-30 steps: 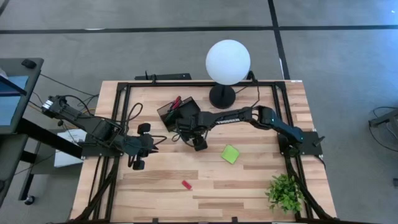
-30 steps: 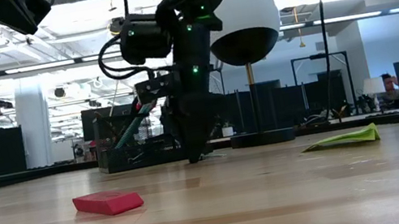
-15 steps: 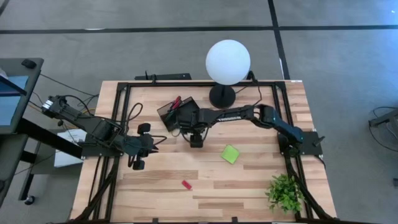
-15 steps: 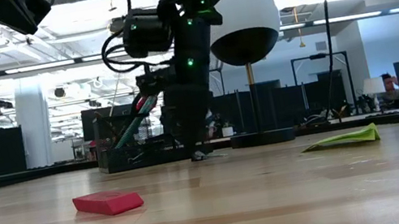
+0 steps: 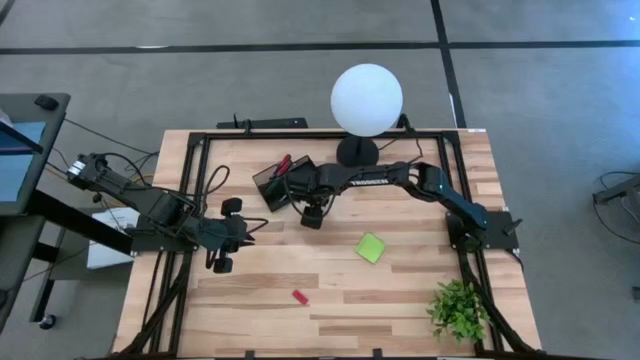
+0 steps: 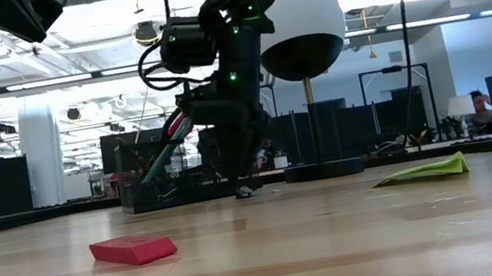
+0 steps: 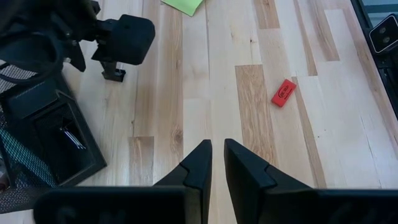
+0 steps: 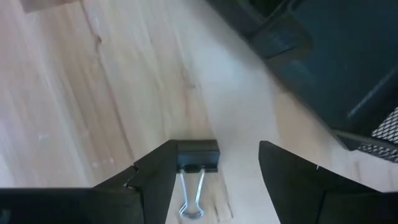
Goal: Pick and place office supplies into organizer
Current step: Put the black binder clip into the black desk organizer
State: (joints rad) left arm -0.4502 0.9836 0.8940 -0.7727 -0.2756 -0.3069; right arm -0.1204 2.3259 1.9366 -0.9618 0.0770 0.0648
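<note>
Your right gripper (image 8: 214, 171) stands partly open and grips nothing; the black binder clip (image 8: 196, 163) lies on the table between its fingers, against one of them, with the organizer (image 5: 283, 184) just beyond. Your left gripper (image 7: 216, 163) waits nearly closed, empty

**Table layout, seen from above**

The organizer (image 5: 275, 186) sits near the table's (image 5: 400, 290) far middle, with the globe lamp (image 5: 366, 98) to its right at the far edge. A binder clip (image 8: 197, 155) lies on the wood just beside the organizer. The sticky-note pad (image 5: 371, 247) lies right of centre; the eraser (image 5: 299, 297) lies nearer the front. The plant (image 5: 459, 308) stands at the front right corner.
</note>
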